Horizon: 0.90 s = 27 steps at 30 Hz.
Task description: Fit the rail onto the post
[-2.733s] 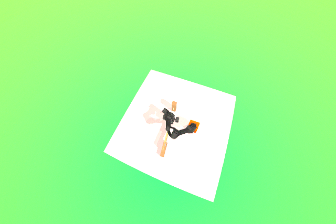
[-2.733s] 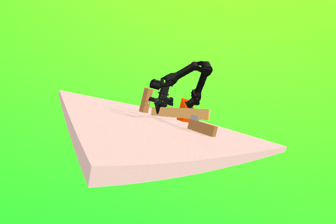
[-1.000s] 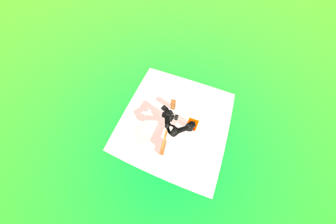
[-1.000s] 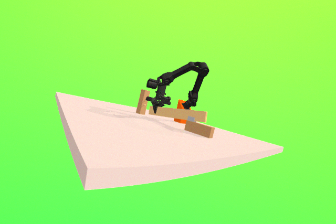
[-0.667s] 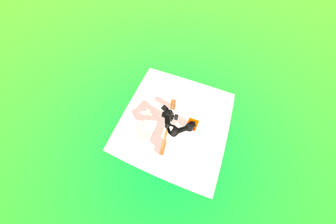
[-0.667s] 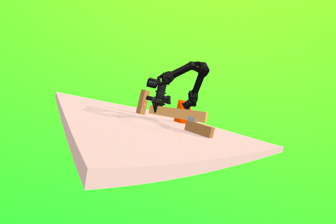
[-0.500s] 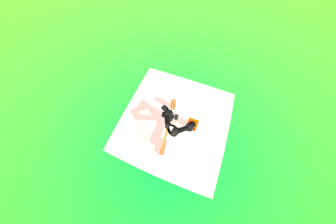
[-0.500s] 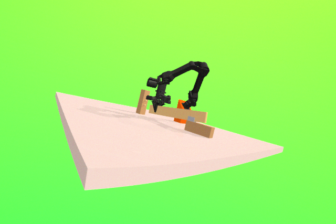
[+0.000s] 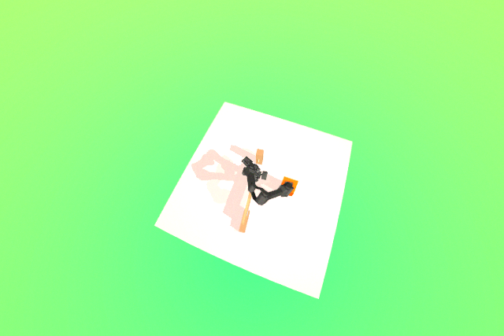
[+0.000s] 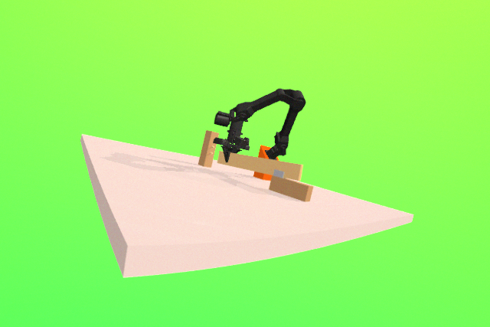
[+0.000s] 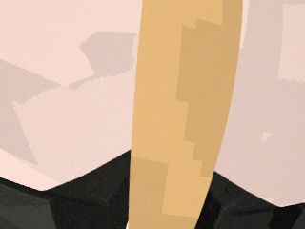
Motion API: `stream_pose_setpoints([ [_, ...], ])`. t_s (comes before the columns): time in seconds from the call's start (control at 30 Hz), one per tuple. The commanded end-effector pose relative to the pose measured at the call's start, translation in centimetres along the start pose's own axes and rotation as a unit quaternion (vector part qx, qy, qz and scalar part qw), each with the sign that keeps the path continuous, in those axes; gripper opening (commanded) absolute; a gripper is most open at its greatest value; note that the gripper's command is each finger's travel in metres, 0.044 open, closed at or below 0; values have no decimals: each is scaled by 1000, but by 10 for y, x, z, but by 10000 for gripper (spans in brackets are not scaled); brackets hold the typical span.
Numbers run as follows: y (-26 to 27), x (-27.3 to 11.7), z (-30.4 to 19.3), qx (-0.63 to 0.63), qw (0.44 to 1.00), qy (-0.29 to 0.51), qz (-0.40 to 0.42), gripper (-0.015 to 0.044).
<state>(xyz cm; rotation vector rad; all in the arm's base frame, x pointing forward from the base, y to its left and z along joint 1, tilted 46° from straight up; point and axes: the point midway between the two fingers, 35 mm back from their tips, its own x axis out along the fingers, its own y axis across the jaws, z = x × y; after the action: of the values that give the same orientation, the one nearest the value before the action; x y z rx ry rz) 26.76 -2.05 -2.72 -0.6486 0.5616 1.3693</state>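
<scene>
The arm (image 9: 260, 200) (image 10: 290, 117) rises from an orange base block (image 9: 295, 181) (image 10: 262, 174), bends at a high elbow and reaches over to the rail, its wrist pointing down. The gripper (image 9: 255, 172) (image 10: 228, 158) (image 11: 159, 159) is at the lower end, near the post end of the rail.

The wooden post (image 9: 259, 156) (image 10: 207, 149) stands upright just beyond the gripper, on the side away from the footboard. Its pegs (image 10: 212, 150) face the gripper, and a narrow gap shows between post and rail end, so the rail is not fitted on. The table (image 9: 284, 133) (image 10: 158, 212) (image 11: 57, 119) extends out on both sides of the gripper, with its edges well apart from it. The base block is off to one side of the gripper, behind the rail in the exterior view.

The gripper's fingers are clamped on the wooden rail (image 9: 248, 202) (image 10: 257, 165) (image 11: 186, 95), one on each side of it. From the gripper the rail runs back to the low footboard block (image 10: 290, 188), where its far part is at the grey bracket (image 10: 278, 173). How fully it is seated there cannot be told, nor whether the rail is exactly level. The holes in its end are hidden from view.
</scene>
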Motion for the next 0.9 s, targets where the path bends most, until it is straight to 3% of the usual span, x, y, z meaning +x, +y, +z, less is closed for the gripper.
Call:
stream_pose_setpoints([
  [0.0, -4, -7, 0, -1, 1000, 1, -9, 0],
  [0.87, -3, -20, 0, -1, 1000, 2, -9, 0],
])
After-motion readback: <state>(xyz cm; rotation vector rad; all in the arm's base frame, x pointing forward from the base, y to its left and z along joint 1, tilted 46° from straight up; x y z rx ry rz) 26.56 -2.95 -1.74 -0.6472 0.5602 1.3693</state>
